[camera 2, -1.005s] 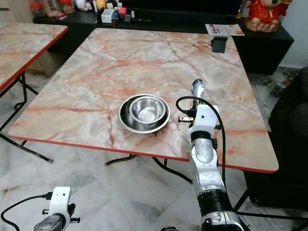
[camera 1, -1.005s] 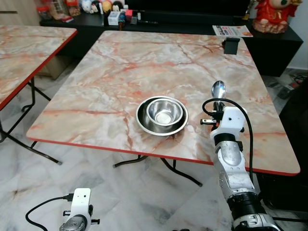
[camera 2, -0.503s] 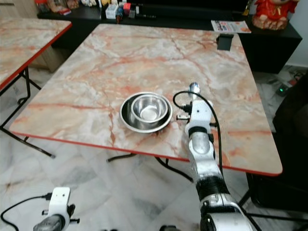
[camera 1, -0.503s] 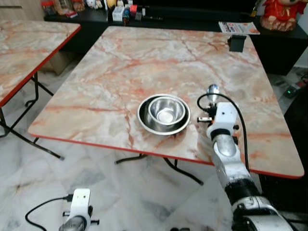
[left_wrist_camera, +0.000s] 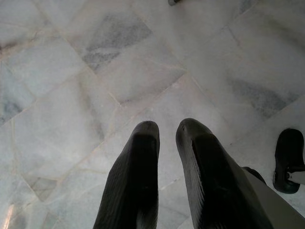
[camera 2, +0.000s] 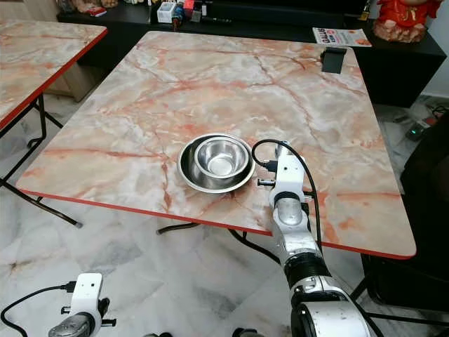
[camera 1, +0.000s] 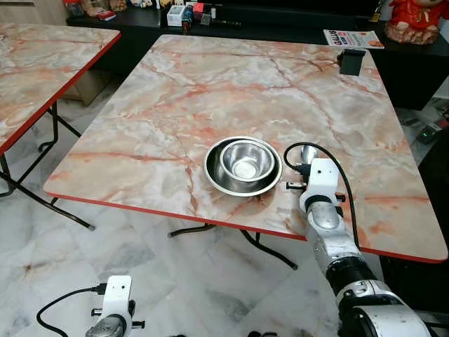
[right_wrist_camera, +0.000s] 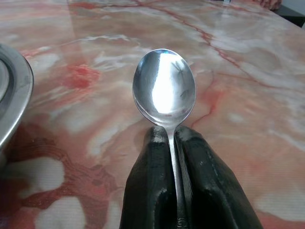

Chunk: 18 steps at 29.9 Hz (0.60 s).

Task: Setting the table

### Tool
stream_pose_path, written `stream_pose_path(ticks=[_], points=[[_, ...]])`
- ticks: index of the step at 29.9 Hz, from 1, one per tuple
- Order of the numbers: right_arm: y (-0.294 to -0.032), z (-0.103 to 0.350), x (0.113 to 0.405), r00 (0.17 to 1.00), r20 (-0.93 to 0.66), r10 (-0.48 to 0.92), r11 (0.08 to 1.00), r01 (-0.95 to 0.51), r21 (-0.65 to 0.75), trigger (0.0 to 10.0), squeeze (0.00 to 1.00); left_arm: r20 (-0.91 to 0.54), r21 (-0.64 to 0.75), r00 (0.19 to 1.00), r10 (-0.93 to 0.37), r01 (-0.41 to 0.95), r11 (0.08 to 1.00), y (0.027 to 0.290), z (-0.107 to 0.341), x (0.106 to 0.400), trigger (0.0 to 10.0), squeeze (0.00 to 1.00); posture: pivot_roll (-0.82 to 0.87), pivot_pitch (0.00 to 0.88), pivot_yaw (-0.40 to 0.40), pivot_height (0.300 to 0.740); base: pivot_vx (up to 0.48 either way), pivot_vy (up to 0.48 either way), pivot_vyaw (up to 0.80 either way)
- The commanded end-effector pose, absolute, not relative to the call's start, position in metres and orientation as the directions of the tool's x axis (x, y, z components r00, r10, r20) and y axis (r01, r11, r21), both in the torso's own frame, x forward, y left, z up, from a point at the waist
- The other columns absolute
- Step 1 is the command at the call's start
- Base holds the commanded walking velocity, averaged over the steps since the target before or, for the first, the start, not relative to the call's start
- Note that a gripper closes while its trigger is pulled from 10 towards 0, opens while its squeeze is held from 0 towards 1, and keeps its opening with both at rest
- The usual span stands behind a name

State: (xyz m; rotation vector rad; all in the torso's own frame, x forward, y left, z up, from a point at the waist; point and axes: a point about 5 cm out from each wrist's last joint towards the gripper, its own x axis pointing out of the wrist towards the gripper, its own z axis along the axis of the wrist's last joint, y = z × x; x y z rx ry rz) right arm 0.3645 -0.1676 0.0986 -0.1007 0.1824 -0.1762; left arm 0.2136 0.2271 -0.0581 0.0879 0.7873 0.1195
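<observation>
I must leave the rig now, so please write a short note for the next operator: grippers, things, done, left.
Right gripper: shut on the spoon, low over the table, just right of the plate.
Left gripper: idle over the floor, fingers slightly apart, nothing held.
Done: bowl sits in the plate near the front edge.
Left: lay the spoon on the table beside the plate, then let go.

My worktop is pink-and-cream marble veined in rust, with a red edge. The nested bowls and my spoon are shiny silver. My right end effector is black; the floor is grey-veined white marble.
</observation>
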Motion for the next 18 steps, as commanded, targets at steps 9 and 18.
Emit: stream_pose_path(ticks=[9,18], points=[[-0.1663,0.0881,0.3631,0.954,-0.234,-0.188,0.982,0.175,-0.076,10.0,0.0,-0.729,0.126,0.669,0.145,-0.077,0.989,0.2299,-0.0636,0.2038,10.0,0.0,0.04,0.149,0.003,0.74,0.0,0.0,0.0],[-0.1635,0.0847,0.3624,0.951,-0.251,-0.18,0.984,0.176,-0.041,10.0,0.0,-0.728,0.13,0.669,0.147,-0.076,0.989,0.2307,-0.063,0.2047,10.0,0.0,0.04,0.149,0.007,0.74,0.0,0.0,0.0]])
